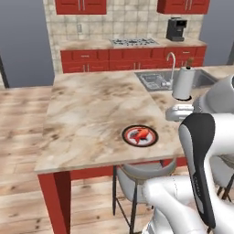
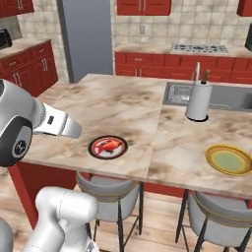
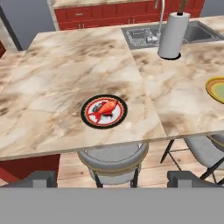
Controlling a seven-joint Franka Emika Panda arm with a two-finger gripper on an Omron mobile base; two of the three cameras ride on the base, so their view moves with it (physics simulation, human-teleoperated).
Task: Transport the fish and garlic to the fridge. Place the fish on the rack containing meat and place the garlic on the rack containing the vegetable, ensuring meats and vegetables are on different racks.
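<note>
Down at the near edge, the pincer (image 3: pixel 112 178) hung clear of the worktop (image 3: pixel 65 78) with its two dark tips spread wide and nothing between them. Just ahead, the fish (image 3: pixel 105 109) lay on a round dark-rimmed plate (image 3: pixel 89 122) near the worktop's front edge, with a grey stool (image 3: pixel 113 159) tucked below it. Farther back stood a paper towel roll (image 3: pixel 173 35) beside the sink (image 3: pixel 140 37). Off to the right sat a yellow-green plate (image 3: pixel 216 89), well apart from the fish.
</note>
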